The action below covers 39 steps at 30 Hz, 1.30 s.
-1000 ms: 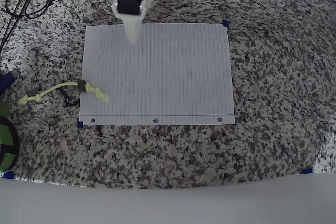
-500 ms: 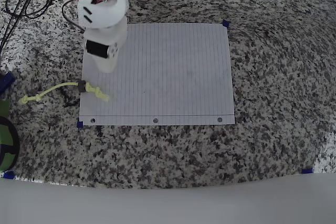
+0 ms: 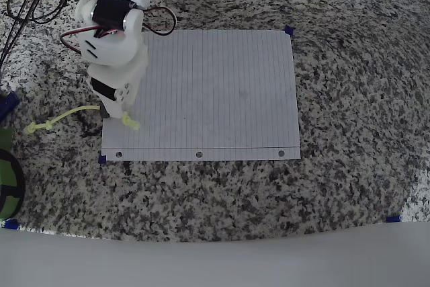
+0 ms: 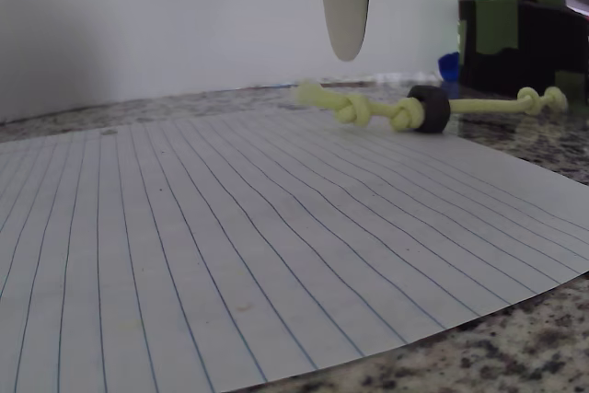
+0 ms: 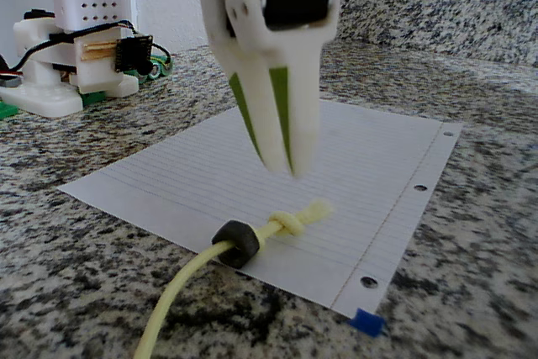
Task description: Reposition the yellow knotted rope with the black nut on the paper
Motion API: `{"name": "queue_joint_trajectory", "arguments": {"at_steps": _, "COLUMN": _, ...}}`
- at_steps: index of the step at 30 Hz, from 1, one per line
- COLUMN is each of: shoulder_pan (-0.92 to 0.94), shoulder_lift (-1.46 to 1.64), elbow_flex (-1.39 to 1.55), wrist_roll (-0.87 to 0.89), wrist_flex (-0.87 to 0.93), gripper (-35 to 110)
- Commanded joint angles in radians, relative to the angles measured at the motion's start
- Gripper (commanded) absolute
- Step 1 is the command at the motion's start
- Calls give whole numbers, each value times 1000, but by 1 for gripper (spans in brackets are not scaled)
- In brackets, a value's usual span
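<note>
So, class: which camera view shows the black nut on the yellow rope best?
The fixed view: the black nut sits close and sharp, ring-shaped around the yellow rope at the paper edge. The wrist view shows it small, side-on. Overhead, the arm largely hides it.

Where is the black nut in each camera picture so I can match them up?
Overhead view: black nut at the paper's left edge, partly under the claw.
Wrist view: upper right, on the rope.
Fixed view: lower centre, at the paper's near edge.
Shared landmark: the yellow knotted rope's knot beside it.
</note>
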Motion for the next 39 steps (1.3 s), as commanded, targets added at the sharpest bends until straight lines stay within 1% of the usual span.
{"name": "queue_joint_trajectory", "arguments": {"at_steps": 1, "shoulder_pan": 14, "shoulder_lift": -28, "elbow_flex": -95, "wrist_roll": -9, "wrist_flex": 60, "gripper": 32}}
{"name": "queue_joint_trajectory", "arguments": {"at_steps": 4, "shoulder_pan": 18, "shoulder_lift": -80, "elbow_flex": -160, "wrist_roll": -11, "wrist_flex": 104, "gripper": 31}}
{"name": "queue_joint_trajectory", "arguments": {"at_steps": 16, "shoulder_pan": 46, "shoulder_lift": -210, "elbow_flex": -295, "wrist_roll": -11, "wrist_flex": 143, "gripper": 31}}
{"name": "queue_joint_trajectory", "arguments": {"at_steps": 39, "shoulder_pan": 2, "shoulder_lift": -291, "elbow_flex": -331, "wrist_roll": -11, "wrist_flex": 117, "gripper": 31}}
